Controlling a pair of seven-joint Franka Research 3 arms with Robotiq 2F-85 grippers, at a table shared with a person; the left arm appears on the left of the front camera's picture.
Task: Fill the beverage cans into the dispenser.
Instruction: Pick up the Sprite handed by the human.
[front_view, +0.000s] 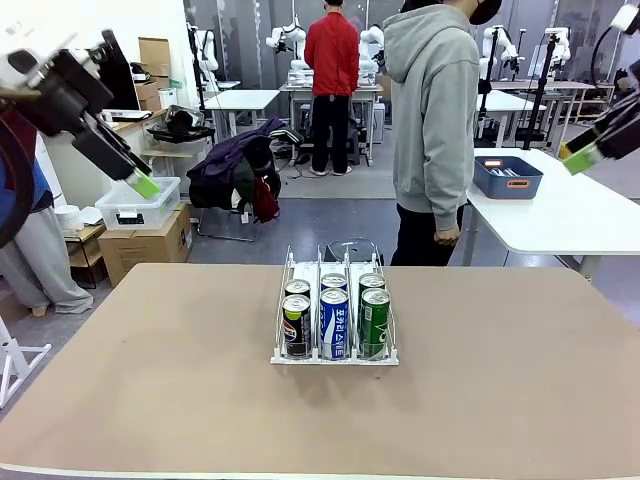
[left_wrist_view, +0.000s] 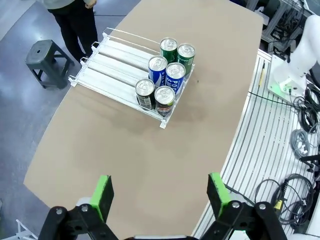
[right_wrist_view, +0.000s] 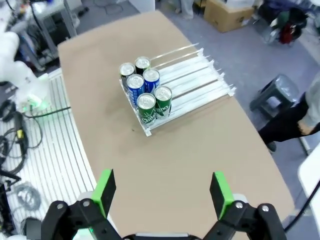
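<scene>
Hanging with jaws spread wide and gripping nothing, the left gripper (left_wrist_view: 160, 196) is hovering high above and to the left of the dispenser (front_view: 335, 359). The right gripper (right_wrist_view: 162, 194), jaws likewise spread and empty, is hovering high to the dispenser's right. Six beverage cans (front_view: 334, 300) are standing upright at the dispenser's front end, two per lane: black Pepsi cans (front_view: 296, 325) left, blue-and-white cans (front_view: 334, 322) middle, green cans (front_view: 374, 322) right. A person (front_view: 432, 120) is standing just beyond the dispenser's far end.

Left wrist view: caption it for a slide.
Open left gripper high above six cans racked in the dispenser.
</scene>
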